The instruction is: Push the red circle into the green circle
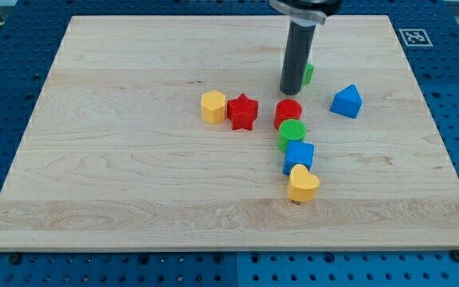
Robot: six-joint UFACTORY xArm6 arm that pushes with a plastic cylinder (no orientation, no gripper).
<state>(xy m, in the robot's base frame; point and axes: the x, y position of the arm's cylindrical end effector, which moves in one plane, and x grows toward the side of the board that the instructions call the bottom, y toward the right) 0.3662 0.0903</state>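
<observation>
Camera view: my tip (291, 91) (no jaws, holding nothing) sits behind red plastic circle (288, 111), which already touches green plastic circle (292, 132).

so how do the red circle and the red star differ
The red circle block is a round disc with a ribbed top; the red star block has pointed arms. The red circle touches the green circle block just below it, while the red star sits against the yellow hexagon block on its left. My tip stands just behind the red circle, farther from the red star. Both are red and lie flat on the wooden board.
</observation>
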